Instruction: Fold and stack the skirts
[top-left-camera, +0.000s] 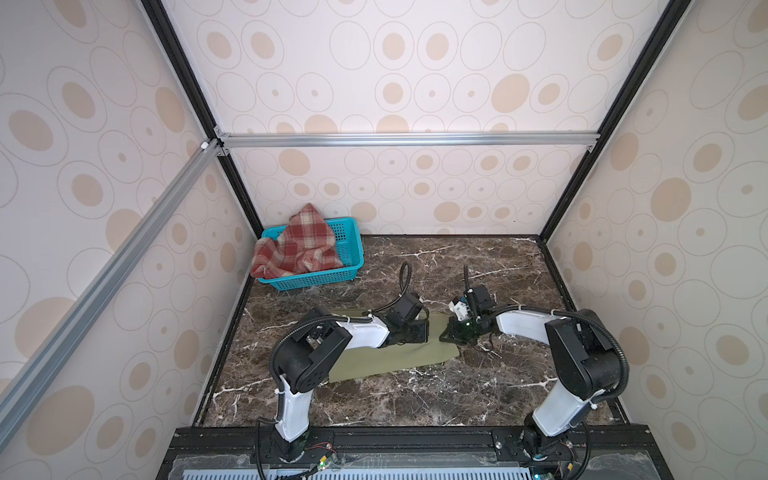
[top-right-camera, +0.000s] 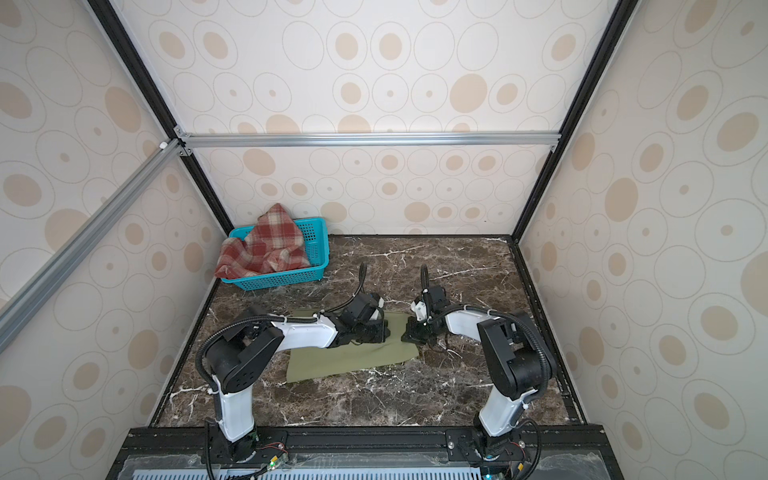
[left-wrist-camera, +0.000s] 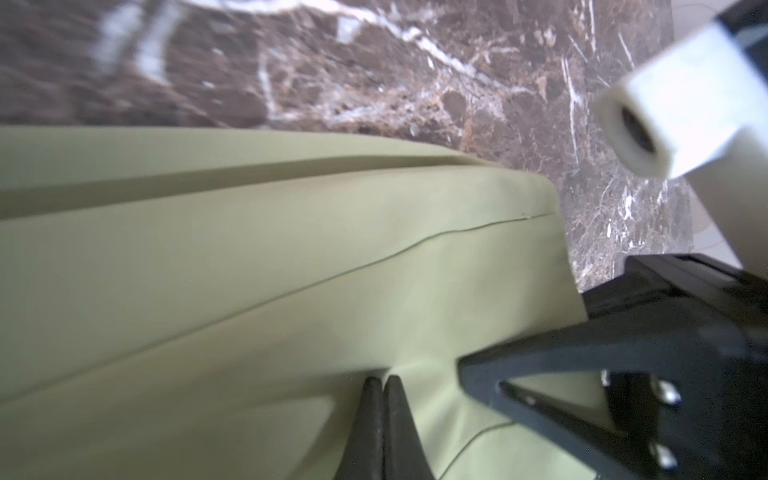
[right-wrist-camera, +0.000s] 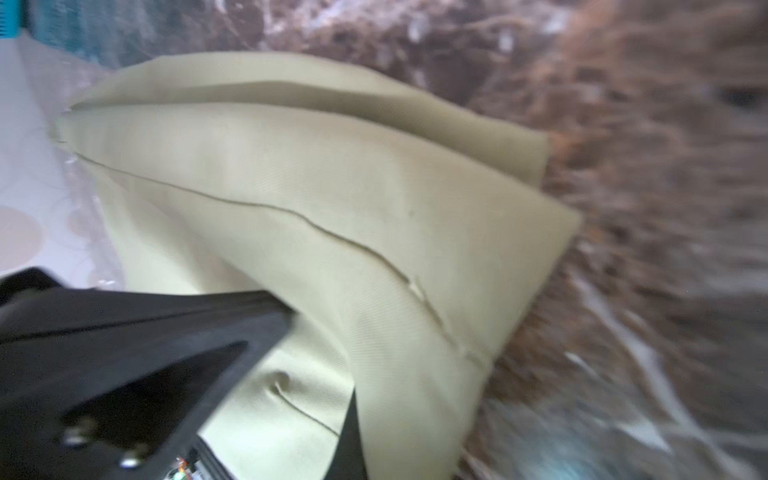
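The olive-green skirt (top-left-camera: 386, 365) (top-right-camera: 332, 361) lies partly folded on the marble table, under both wrists. My left gripper (top-left-camera: 419, 332) (left-wrist-camera: 382, 380) is shut on its fabric near the right edge, with creases radiating from the tips. My right gripper (top-left-camera: 451, 334) (right-wrist-camera: 353, 424) faces it from close by. It is shut on the skirt's right edge, and the cloth (right-wrist-camera: 332, 187) is lifted and draped over one finger. The red-and-cream plaid skirt (top-left-camera: 299, 245) (top-right-camera: 266, 245) sits bunched in the teal basket at the back left and spills over its left rim.
The teal perforated basket (top-left-camera: 316, 280) (top-right-camera: 282, 279) stands in the back left corner against the walls. Patterned walls and black frame posts close the table in on three sides. Bare marble (top-left-camera: 415, 399) stretches in front of the olive-green skirt.
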